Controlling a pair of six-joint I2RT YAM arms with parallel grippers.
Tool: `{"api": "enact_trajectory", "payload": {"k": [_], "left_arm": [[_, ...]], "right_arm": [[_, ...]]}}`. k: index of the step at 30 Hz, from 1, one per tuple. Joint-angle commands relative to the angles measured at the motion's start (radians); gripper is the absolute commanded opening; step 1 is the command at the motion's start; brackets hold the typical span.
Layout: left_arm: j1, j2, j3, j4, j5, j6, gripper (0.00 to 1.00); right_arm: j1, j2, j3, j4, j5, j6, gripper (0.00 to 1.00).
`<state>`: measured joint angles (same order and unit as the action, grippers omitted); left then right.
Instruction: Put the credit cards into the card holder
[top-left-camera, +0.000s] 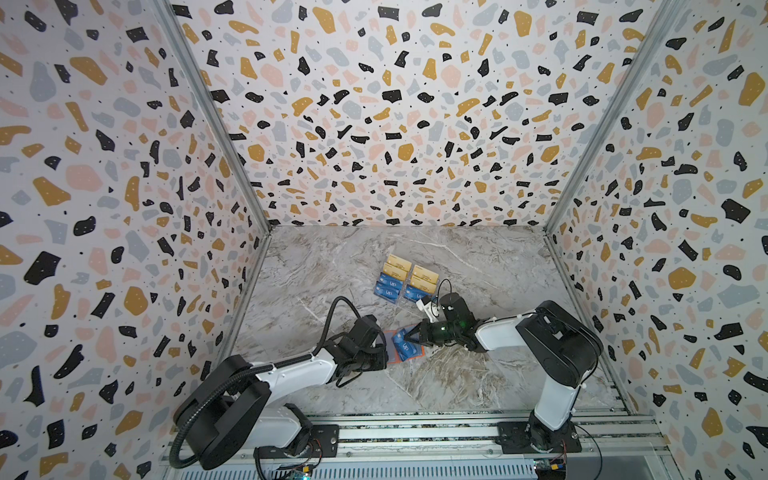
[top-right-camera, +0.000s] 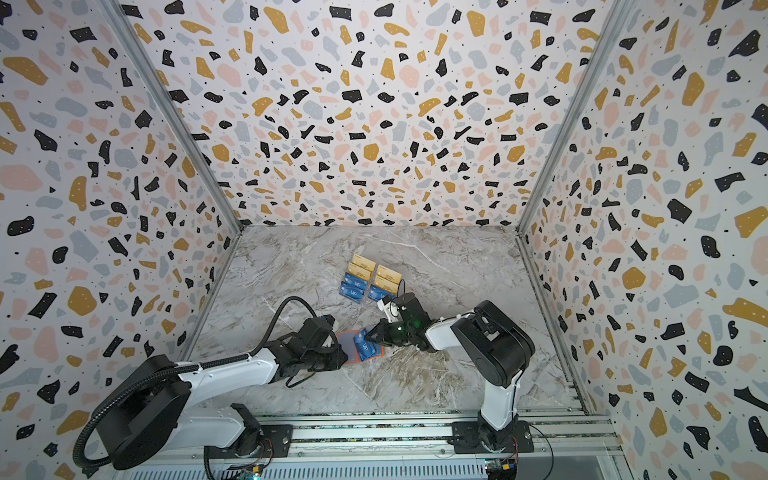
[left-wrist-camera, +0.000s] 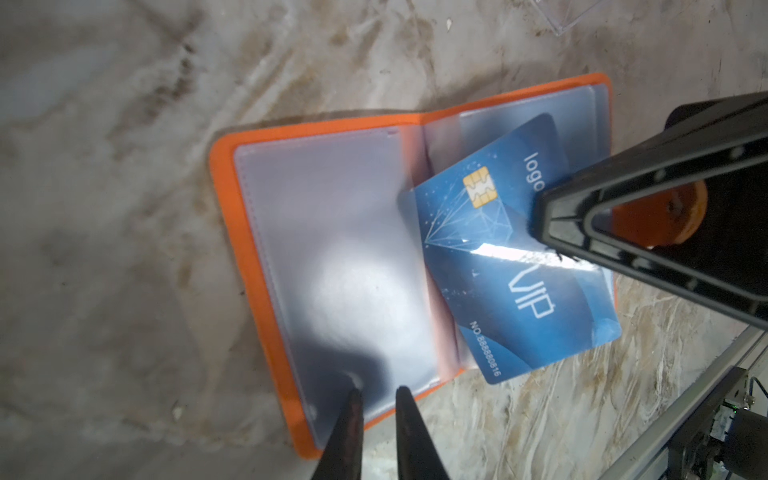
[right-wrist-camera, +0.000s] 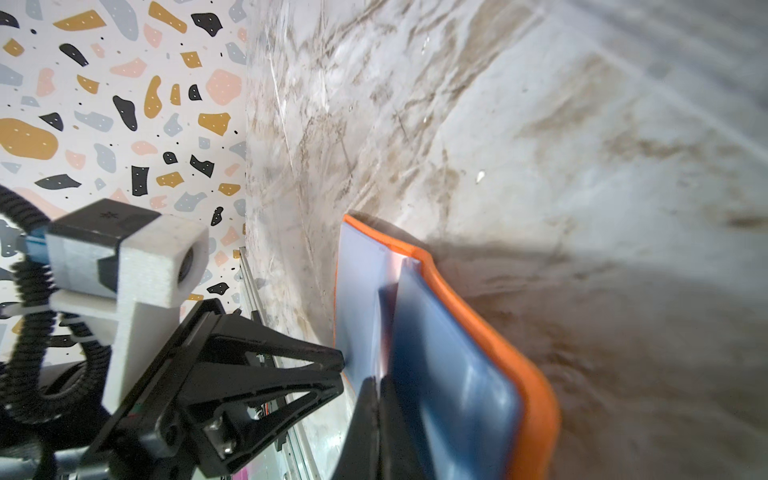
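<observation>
At the left, over the grey-veined marble tabletop (top-left-camera: 332, 266): black left gripper (left-wrist-camera: 378, 392). Shows narrow jaws, only a slim gap between the tips. Rests both tips on the clear plastic sleeve (left-wrist-camera: 332, 249) at the outer edge of the left page.

Next, near the table's front middle: bright orange leather-like card holder (left-wrist-camera: 264, 299). Lies open and flat on the marble, sleeves upward.

Across its right page: thin blue plastic credit card (left-wrist-camera: 498, 299) with white "VIP" lettering and a gold chip. Sits skewed, one corner by the spine, another jutting past the holder's edge. Cannot tell whether any corner is inside a sleeve.

At the right: black right gripper (left-wrist-camera: 538, 226). Holds its fingertips on or just over the blue card's face, jaws closed tight.

Farther back, beside that arm: clear acrylic tiered rack (left-wrist-camera: 557, 14). Carries gold credit cards (top-left-camera: 399, 263) and blue credit cards (top-left-camera: 388, 286).
</observation>
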<state>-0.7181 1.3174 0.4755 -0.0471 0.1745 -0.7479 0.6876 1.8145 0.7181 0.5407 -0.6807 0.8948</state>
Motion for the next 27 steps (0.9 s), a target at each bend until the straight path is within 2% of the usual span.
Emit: {"api": "enact_trajectory", "payload": {"k": [1, 10, 27], "left_arm": [[0.003, -0.008, -0.018, -0.023, -0.010, -0.005, 0.18], [0.004, -0.010, -0.028, -0.026, -0.016, -0.012, 0.15], [0.003, -0.024, -0.033, -0.022, -0.008, -0.014, 0.14]], "right_arm": [[0.010, 0.009, -0.005, 0.056, 0.028, 0.032, 0.00], [0.042, 0.056, -0.012, 0.155, 0.045, 0.098, 0.00], [0.061, 0.086, -0.066, 0.304, 0.121, 0.157, 0.00]]}}
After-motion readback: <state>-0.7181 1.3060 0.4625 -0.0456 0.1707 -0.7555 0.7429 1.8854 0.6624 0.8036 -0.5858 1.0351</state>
